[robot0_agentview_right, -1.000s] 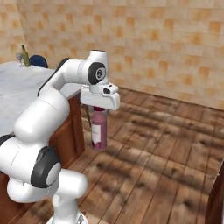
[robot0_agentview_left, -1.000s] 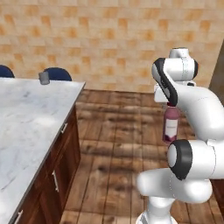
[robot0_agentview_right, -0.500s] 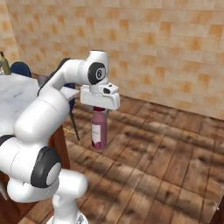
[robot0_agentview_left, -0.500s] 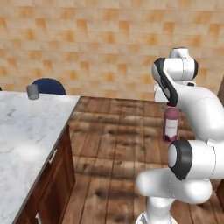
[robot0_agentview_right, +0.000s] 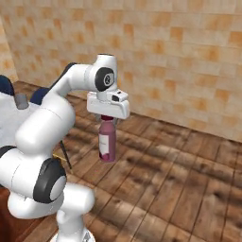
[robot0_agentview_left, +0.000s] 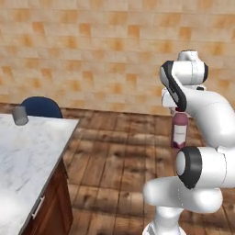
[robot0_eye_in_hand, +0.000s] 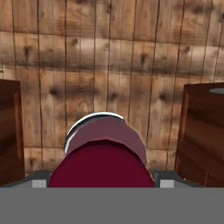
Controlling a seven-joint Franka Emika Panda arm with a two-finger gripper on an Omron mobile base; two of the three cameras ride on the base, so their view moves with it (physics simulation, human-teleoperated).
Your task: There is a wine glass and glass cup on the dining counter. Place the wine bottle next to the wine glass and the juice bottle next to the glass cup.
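Observation:
The juice bottle [robot0_agentview_right: 107,141], stubby and dark red with a pale label band, hangs upright over the wooden floor. My gripper [robot0_agentview_right: 108,118] is shut on its neck just under the maroon cap. From the left base view, the juice bottle [robot0_agentview_left: 179,131] hangs below my gripper [robot0_agentview_left: 177,110], far right of the dining counter [robot0_agentview_left: 32,151]. The glass cup [robot0_agentview_left: 19,115] stands near the counter's far corner; it also appears as the glass cup [robot0_agentview_right: 21,101] at the left edge. The maroon cap [robot0_eye_in_hand: 101,164] shows large in the hand view. The wine glass and wine bottle are out of view.
A blue chair [robot0_agentview_left: 41,106] stands behind the counter's far end, and blue chairs [robot0_agentview_right: 39,94] appear at the left. Red-brown cabinets [robot0_eye_in_hand: 204,131] flank the plank floor [robot0_eye_in_hand: 109,65] below the hand. A tan tiled wall [robot0_agentview_left: 92,50] closes the back.
The whole picture has shifted, so the base has moved: the counter and cup slide left and lower in the left base view. The bottle stays held in the gripper.

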